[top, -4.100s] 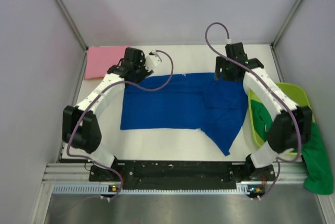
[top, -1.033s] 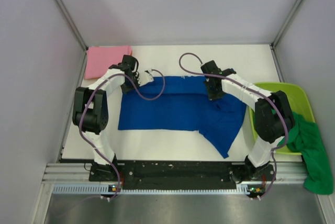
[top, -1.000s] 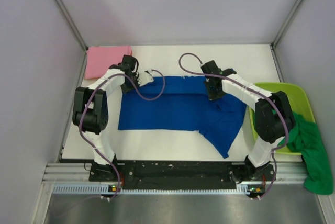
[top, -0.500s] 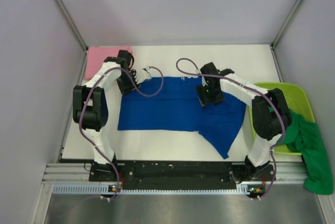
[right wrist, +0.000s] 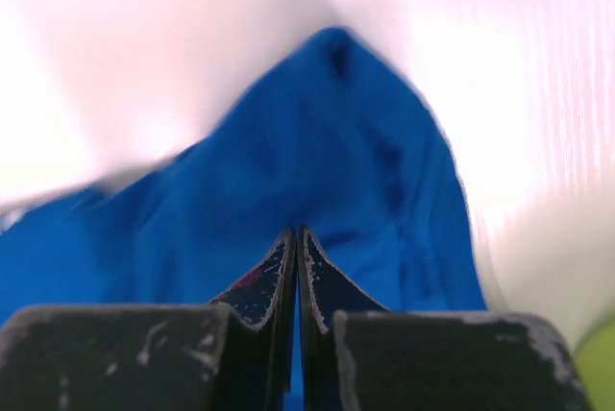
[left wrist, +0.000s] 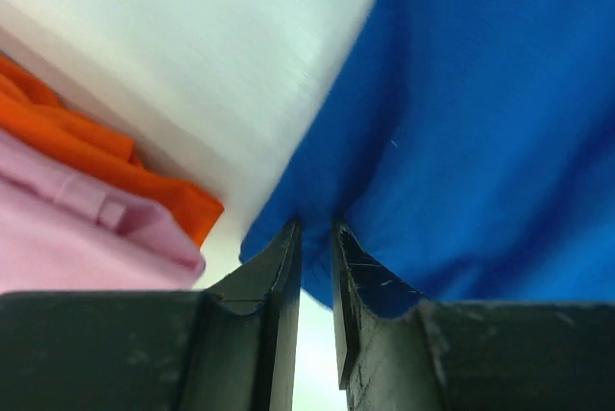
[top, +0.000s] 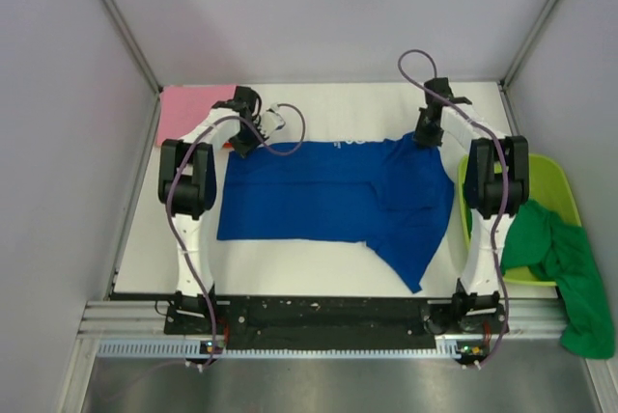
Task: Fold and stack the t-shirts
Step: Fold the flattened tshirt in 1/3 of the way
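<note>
The left end effector (left wrist: 315, 229) and right end effector (right wrist: 296, 233) each pinch a far corner of the royal blue t-shirt (top: 328, 191), which stretches crosswise, nearward of both

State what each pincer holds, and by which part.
The royal blue cloth t-shirt: left pincer grips its far-left corner, right pincer its far-right corner.

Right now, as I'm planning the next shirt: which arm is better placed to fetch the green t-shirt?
Right, probably. The green t-shirt drapes over the tub on the side of the right gripper; the left gripper is far across, by the pink t-shirt. Both first must release the blue t-shirt.
</note>
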Tool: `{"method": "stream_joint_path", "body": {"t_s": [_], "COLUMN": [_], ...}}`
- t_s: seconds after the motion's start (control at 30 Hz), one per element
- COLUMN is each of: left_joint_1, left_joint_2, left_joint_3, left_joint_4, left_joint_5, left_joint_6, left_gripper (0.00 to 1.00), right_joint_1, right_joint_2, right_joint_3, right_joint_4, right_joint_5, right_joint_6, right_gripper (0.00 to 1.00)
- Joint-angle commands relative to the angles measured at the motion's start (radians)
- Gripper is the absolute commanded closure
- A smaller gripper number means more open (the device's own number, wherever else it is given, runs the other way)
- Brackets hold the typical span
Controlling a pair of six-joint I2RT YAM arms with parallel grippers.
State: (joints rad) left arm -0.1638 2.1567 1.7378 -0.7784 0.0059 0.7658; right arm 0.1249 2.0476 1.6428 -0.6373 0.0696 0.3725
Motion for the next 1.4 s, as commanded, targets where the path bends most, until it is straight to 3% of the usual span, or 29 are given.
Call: {"method": "stream_joint_path", "body": {"t_s": [0.0, 0.3, 0.53, 0.73, 0.87, 1.17, 1.37], "left_joint_1": [0.001, 0.003, 0.003, 0.001, -0.008, -0.011, -0.009], "left_joint_2": [0.051, 0.138, 0.146, 0.083, 0.022, 0.023, 0.095], "left_joint_3": [0.012, 0.022, 0.035, 0.035, 0.035, 0.052, 0.081], "left_joint_4": [0.142, 0.203, 0.205, 0.205, 0.211, 0.209, 0.214], "left_joint_5": [-0.193, -0.334, -0.319, -0.245, -0.204, -0.192, -0.257], "left_joint_6": [-0.094, -0.14, -0.154, -0.154, -0.148, -0.171, -0.172], "left_gripper": [0.77, 0.77, 0.76, 0.72, 0.67, 0.66, 0.66], "right_joint_1": [-0.048, -0.12, -0.16, -0.16, -0.131, -0.146, -0.182], "right_joint_2": [0.13, 0.2, 0.198, 0.16, 0.108, 0.2, 0.253], "right_joint_3": [0.066, 0.132, 0.163, 0.219, 0.242, 0.252, 0.256], "right_joint_4": [-0.015, -0.071, -0.088, -0.085, -0.046, 0.073, 0.097], "right_joint_5": [0.038, 0.173, 0.203, 0.063, 0.058, -0.06, -0.03], "right_joint_6": [0.111, 0.163, 0.111, 0.039, -0.001, 0.206, 0.383], "right_gripper": [1.0, 1.0, 1.0, 1.0, 1.0, 1.0, 1.0]}}
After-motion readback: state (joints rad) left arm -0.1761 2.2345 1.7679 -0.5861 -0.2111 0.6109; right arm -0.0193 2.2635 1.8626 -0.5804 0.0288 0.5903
